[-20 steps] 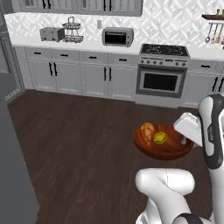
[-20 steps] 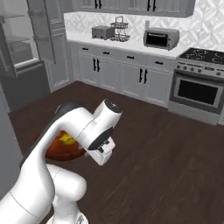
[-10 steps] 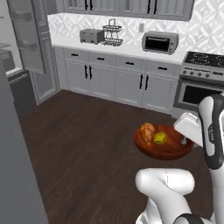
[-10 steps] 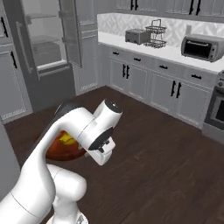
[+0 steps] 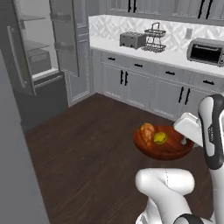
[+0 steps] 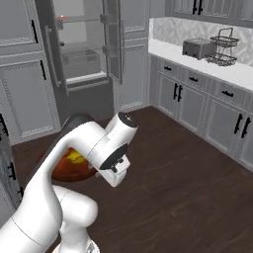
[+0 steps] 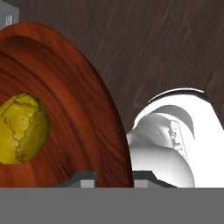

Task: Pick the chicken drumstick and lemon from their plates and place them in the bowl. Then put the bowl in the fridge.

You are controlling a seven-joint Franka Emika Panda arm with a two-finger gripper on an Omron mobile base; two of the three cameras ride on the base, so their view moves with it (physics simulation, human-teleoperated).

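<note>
Between the earlier pictures and now the base had swung left, so the stove slid out of sight and the open fridge [image 5: 39, 57] came into both base views. Bowl [image 5: 164, 144] and arm kept their places against the robot. Its gripper [image 7: 114, 177] was clamped on the bowl's rim, carrying it above the dark floor [image 5: 87, 148]. Inside lay the chicken drumstick [image 5: 147, 132], with the lemon [image 7: 19, 129] just beside it.

I stand in a home kitchen: grey cabinets [image 5: 144, 83] and toaster [image 5: 132, 40] at my twelve, microwave [image 5: 205, 51] at one, open fridge [image 5: 41, 52] at ten.
</note>
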